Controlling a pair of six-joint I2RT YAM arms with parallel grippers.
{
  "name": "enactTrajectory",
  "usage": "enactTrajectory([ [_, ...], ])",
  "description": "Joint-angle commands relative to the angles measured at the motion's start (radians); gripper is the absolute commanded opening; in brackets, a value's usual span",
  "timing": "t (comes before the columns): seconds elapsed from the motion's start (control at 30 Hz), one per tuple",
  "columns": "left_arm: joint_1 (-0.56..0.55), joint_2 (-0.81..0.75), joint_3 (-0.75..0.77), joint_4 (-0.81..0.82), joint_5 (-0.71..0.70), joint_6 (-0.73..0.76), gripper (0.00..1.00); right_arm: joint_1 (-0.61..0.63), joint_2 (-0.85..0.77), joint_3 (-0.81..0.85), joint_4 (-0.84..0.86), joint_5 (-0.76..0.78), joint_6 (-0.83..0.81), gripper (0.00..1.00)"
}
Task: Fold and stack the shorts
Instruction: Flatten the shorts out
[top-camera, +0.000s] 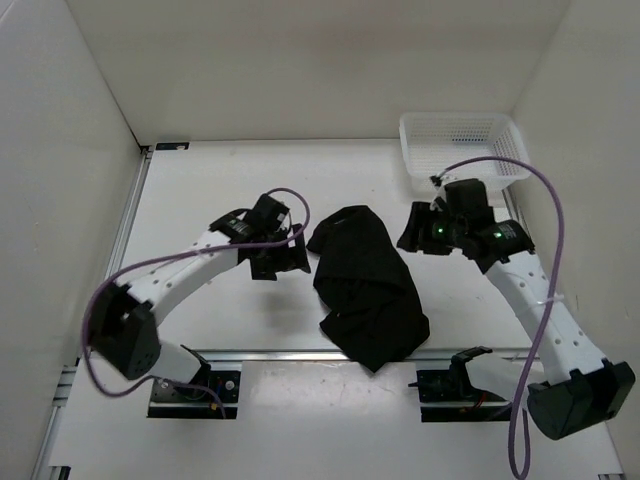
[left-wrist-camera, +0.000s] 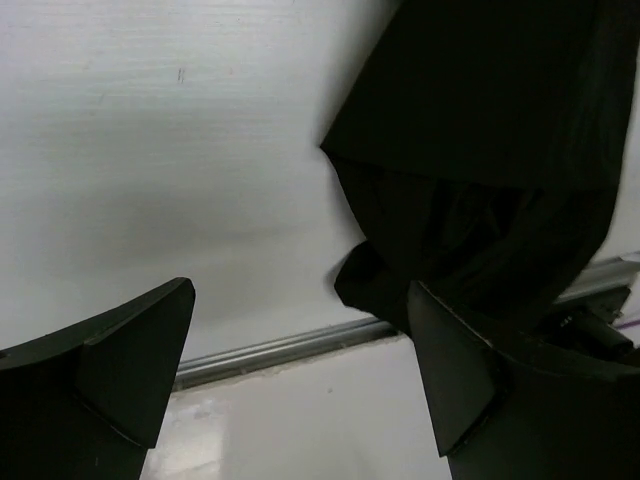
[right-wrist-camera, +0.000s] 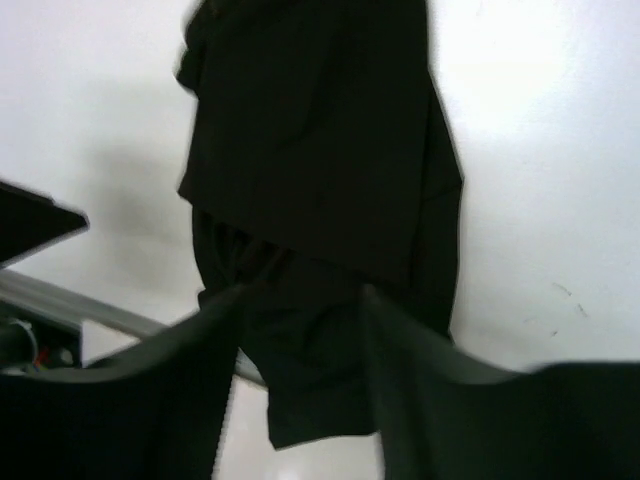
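Note:
The black shorts (top-camera: 367, 288) lie in a loosely folded, rumpled heap at the middle of the table, running from the centre down to the front rail. They also show in the left wrist view (left-wrist-camera: 480, 170) and in the right wrist view (right-wrist-camera: 320, 170). My left gripper (top-camera: 283, 252) is open and empty, just left of the shorts' upper part. Its fingers (left-wrist-camera: 140, 350) stand wide apart with bare table between them. My right gripper (top-camera: 420, 232) hovers just right of the shorts, open and empty, its fingers (right-wrist-camera: 190, 360) blurred.
A white mesh basket (top-camera: 462, 147) stands at the back right corner of the table. A metal rail (top-camera: 280, 352) runs along the front edge, and the shorts' lower end reaches it. White walls enclose the table on the left, back and right.

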Motion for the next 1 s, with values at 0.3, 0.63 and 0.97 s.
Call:
enactTrajectory([
  [0.3,0.132,0.681,0.521,0.058,0.168,0.059,1.00,0.122,0.037,-0.097,-0.028,0.092,0.061,0.76],
  [0.63,0.154,0.836,0.675,0.031,0.210,0.088,0.40,0.122,0.055,-0.042,-0.037,0.112,0.061,0.77],
  [0.97,0.427,0.410,0.866,-0.155,0.018,0.206,0.10,0.122,0.091,0.017,-0.028,0.144,0.042,0.77],
])
